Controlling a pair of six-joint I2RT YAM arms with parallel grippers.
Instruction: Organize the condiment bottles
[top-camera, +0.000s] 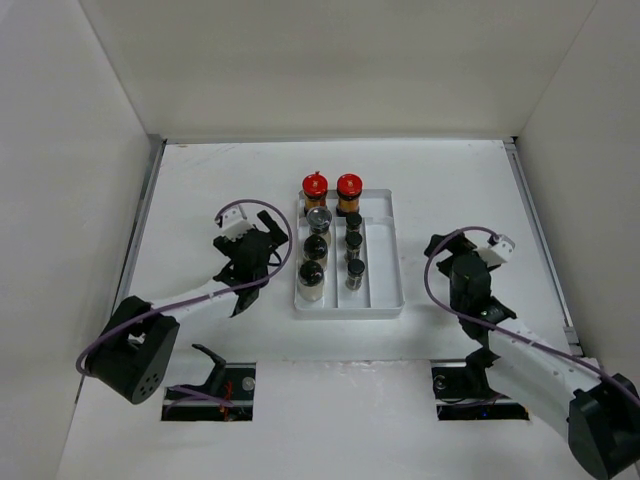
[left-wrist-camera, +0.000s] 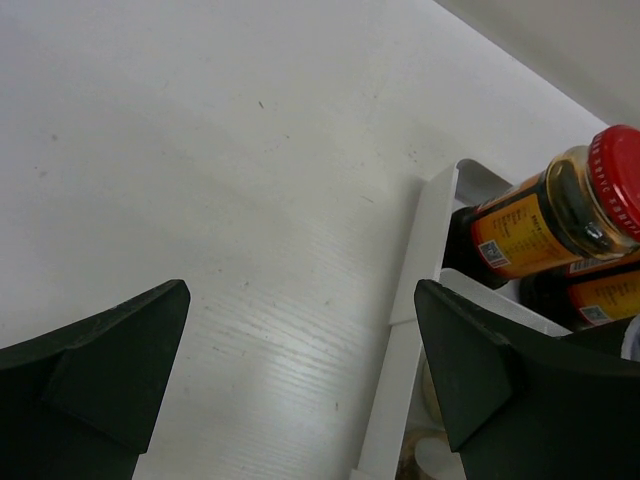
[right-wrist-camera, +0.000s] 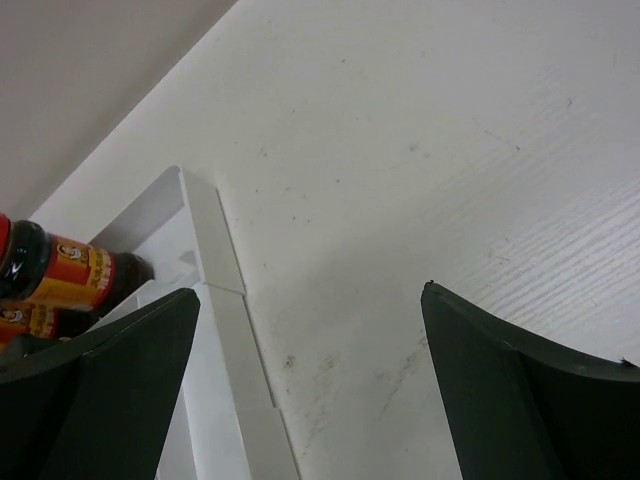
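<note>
- The left gripper (left-wrist-camera: 300, 300) hung just left of the white tray (top-camera: 398, 262), jaws spread wide with only bare table (top-camera: 200, 180) between them. That stance read as standing clear of the load, not reaching for it.
- The condiment bottles stood upright in the tray at the centre of the top view, grouped by kind, which I judged to be the point of the layout.
- At the tray's upper end stood two red-capped bottles (top-camera: 315, 188), side by side, with amber contents and orange labels.
- Below them, the left lane held three pale-bodied bottles (top-camera: 311, 282) with grey or dark lids.
- The next lane held three slim dark bottles (top-camera: 353, 243) with black caps.
- The right gripper (right-wrist-camera: 310, 290) sat right of the tray, likewise open and empty — every bottle in view was in the tray, so the job looked all but done.
</note>
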